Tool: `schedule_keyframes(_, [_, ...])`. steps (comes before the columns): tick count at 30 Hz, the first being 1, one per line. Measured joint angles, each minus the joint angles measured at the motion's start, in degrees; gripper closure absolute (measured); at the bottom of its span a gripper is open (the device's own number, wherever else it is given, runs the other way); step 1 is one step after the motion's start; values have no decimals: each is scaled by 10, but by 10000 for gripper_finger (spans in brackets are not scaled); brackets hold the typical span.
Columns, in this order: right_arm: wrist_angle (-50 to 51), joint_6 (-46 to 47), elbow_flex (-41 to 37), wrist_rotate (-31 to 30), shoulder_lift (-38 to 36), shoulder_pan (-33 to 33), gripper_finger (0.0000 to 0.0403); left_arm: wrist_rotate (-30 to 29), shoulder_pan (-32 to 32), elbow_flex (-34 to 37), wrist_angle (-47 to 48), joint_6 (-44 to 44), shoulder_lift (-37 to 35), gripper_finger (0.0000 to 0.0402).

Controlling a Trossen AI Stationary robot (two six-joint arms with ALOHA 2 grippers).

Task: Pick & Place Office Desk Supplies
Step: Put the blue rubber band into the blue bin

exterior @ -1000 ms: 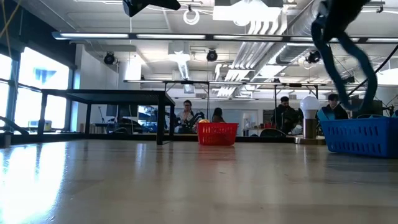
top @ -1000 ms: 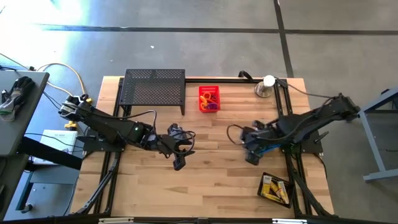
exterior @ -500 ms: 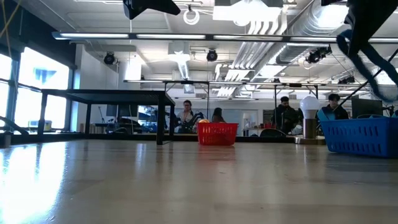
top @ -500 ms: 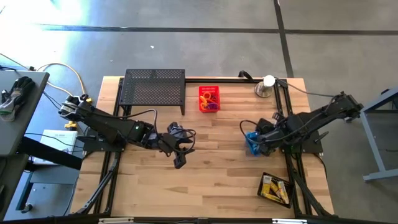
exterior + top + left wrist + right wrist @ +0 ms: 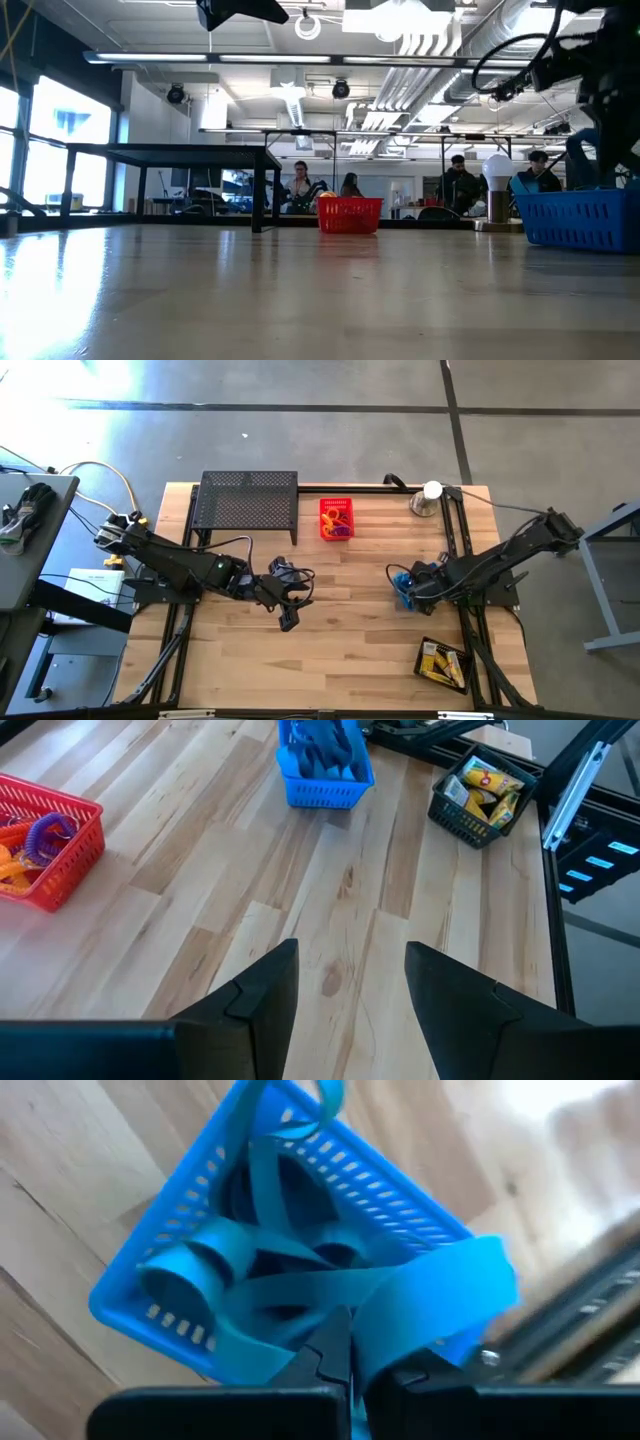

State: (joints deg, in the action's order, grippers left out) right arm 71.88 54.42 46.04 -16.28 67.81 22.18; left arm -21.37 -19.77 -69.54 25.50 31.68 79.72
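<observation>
Left gripper point(image 5: 290, 610) hangs above bare wood at lower centre-left of the high view; its jaws stand apart with nothing between them, as the left wrist view confirms point(image 5: 345, 995).

Right gripper point(image 5: 408, 586) is at centre-right of the high view, directly over the blue basket point(image 5: 403, 592). In the right wrist view its jaws point(image 5: 345, 1365) are closed together, with wide blue bands point(image 5: 300, 1285) lying against them; whether a band is pinched cannot be told.

The blue basket point(image 5: 180, 1200) holds the coiled blue bands.

Red basket point(image 5: 336, 518) sits at upper centre of the worktop point(image 5: 340, 650), holding orange and purple elastic loops point(image 5: 40, 830).

Black tray point(image 5: 443, 662) at lower right holds yellow-and-white boxes point(image 5: 485, 785).

Black mesh shelf point(image 5: 248, 502) stands upper left; silver dome with white ball point(image 5: 428, 498) upper right.
</observation>
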Motion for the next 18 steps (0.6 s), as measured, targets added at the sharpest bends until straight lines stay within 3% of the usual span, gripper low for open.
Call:
schedule_keyframes(7, [-79,0,-39,28,19,-59,400,0,16,0,0,0,0,222])
schedule_keyframes(10, [-122,1,-43,67,26,-105,400,0,25,0,0,0,0,222])
schedule_keyframes(14, [-133,42,-48,130,36,-145,400,1,32,0,0,0,0,222])
schedule_keyframes(18, [-135,88,-49,151,40,-152,400,3,28,0,3,0,0,222])
